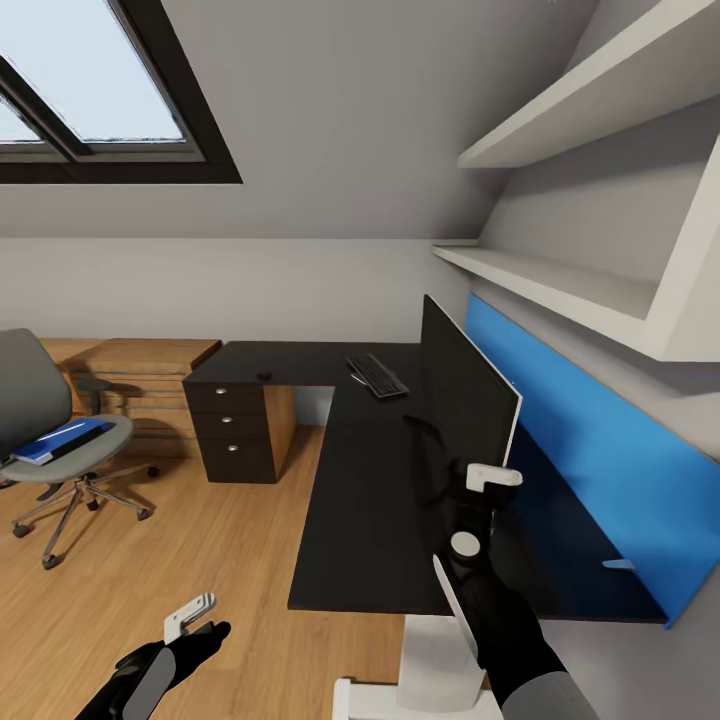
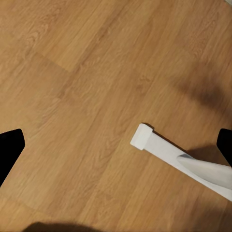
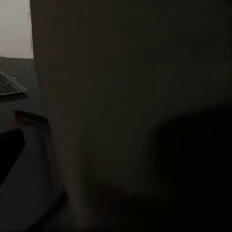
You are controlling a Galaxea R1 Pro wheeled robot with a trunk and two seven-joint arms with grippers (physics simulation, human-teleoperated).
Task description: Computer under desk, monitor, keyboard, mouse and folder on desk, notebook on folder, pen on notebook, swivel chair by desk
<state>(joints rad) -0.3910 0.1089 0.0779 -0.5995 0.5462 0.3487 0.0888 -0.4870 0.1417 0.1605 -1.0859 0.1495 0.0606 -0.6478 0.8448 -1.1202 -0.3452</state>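
The black monitor stands on the glossy black desk, facing away from the blue wall panel. My right gripper is open at the monitor's near lower edge, and its dark screen looms close in the right wrist view. The keyboard lies further back on the desk, and the small mouse sits above the drawers. At the left, the grey swivel chair carries the blue folder. My left gripper hangs open over the wood floor. The computer is out of view.
A black drawer unit sits under the desk's far wing, with low oak shelving behind it. The blue wall panel and white shelves line the right wall. The white desk leg stands close to me.
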